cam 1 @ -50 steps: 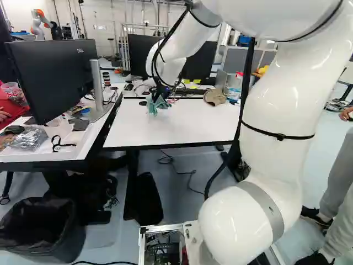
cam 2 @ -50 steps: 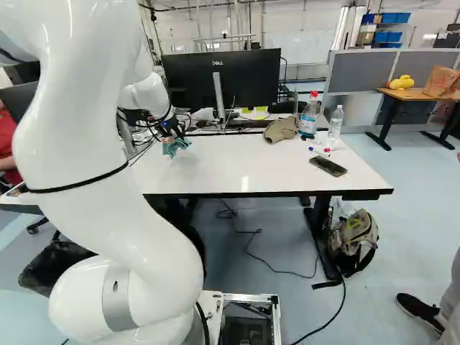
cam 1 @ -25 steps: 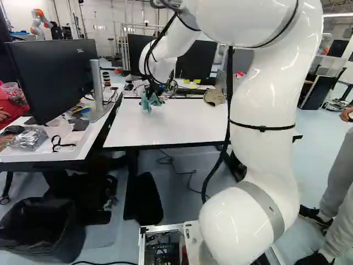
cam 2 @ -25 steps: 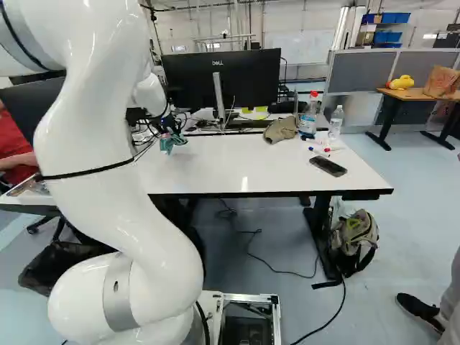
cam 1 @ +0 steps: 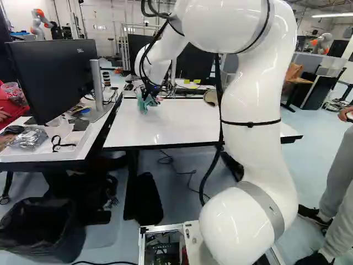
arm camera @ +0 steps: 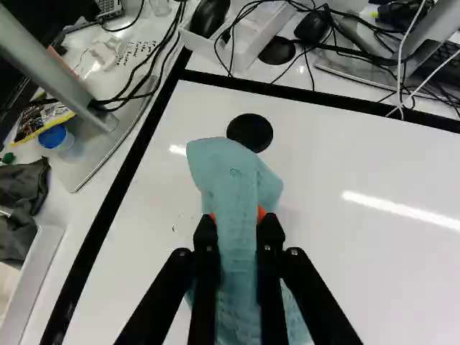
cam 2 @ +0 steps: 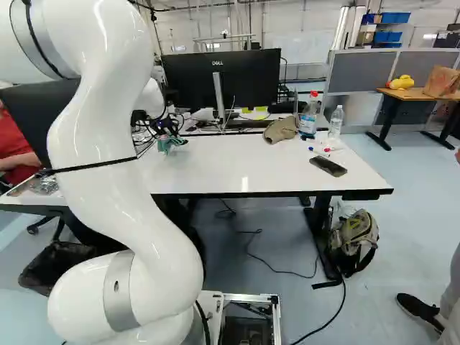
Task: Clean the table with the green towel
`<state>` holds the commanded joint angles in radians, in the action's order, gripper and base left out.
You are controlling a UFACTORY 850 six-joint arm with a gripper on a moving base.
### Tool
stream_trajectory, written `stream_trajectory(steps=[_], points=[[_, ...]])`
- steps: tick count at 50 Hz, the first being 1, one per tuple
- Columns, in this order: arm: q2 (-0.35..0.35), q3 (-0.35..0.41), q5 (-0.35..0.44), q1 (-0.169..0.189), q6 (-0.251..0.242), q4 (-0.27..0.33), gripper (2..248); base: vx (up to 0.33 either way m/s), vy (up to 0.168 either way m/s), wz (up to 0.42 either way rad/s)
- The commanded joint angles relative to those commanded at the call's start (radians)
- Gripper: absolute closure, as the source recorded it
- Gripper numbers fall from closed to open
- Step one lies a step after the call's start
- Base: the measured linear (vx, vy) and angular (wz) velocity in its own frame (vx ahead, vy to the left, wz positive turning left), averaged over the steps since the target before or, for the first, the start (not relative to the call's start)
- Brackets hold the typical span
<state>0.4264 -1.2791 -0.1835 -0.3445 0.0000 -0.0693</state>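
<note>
Pincer (cam 1: 148, 96) grasping green towel (arm camera: 233, 172); handwriting (arm camera: 138, 52) near cables (arm camera: 171, 36); logo (cam 2: 217, 63) on monitor (cam 2: 187, 80).

Left base view: set back from the white rectangular surface (cam 1: 171, 130) with black edging, behind and left of the glossy white jointed arm (cam 1: 251, 149), facing the surface, slightly down. Right base view: likewise, behind and right of the arm. Both fairly far off; they share the surface, the arm's lowest joint and the floor before the surface. Wrist view: close above the surface, looking down along the black two-finger gripper (cam 1: 149, 90), sharing the surface's far-left corner with the left base view.
</note>
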Motion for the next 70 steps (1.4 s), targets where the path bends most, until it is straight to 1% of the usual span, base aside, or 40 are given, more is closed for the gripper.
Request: stream_trajectory(steps=[46,70], points=[[0.111,-0.023,0.000,0.000,0.000,0.000,191,0.000,0.000,0.000],[0.111,-0.023,-0.006,0.000,0.000,0.000,191,0.000,0.000,0.000]])
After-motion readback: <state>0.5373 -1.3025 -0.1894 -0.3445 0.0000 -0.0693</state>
